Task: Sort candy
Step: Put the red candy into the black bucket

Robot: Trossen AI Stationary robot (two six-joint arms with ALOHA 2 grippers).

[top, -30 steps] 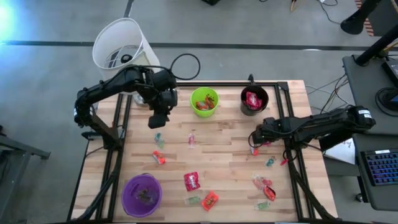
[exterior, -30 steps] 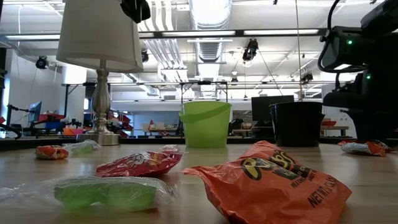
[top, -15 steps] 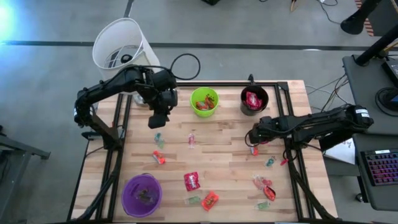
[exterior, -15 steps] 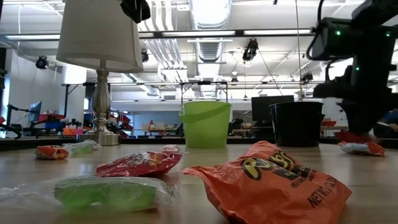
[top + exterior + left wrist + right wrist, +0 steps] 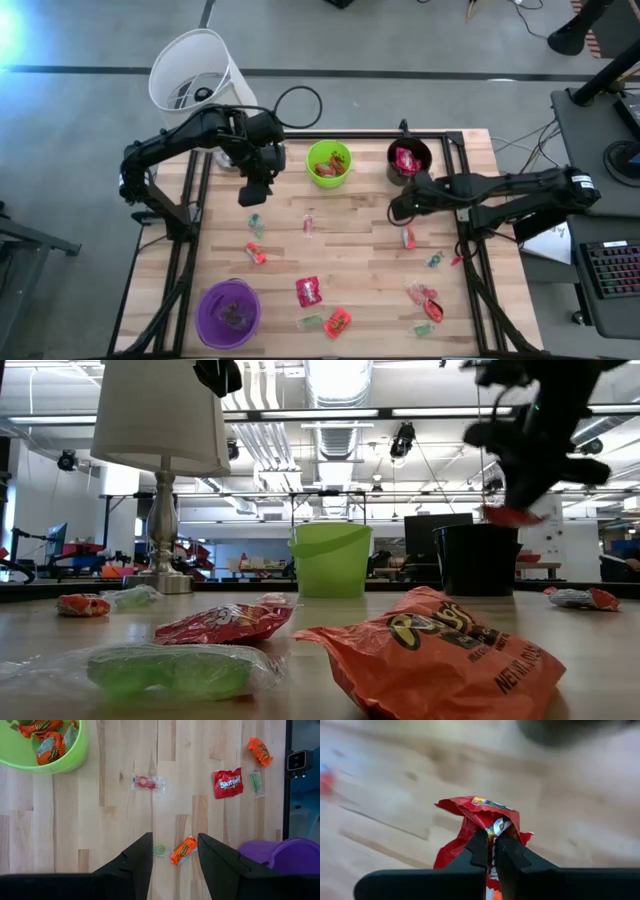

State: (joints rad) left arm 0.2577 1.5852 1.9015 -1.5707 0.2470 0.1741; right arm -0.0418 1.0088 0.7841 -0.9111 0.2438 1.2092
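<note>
Pale butcher-block planks form the table point(image 5: 350, 215), on which a purple plastic cup point(image 5: 228, 312), a lime-green cup point(image 5: 329, 163) and a black cup point(image 5: 408, 160) are set. Scattered crinkly wrapped candy point(image 5: 309, 291) is left across the boards. A red packet point(image 5: 479, 827) is pinched in the clenched right gripper point(image 5: 397, 207), raised off the wood; the black cup lies just beyond it, so this arm is nearer. Over the left side, the left gripper point(image 5: 173, 851) hangs parted and empty. The black cup has red-wrapped candy in it.
</note>
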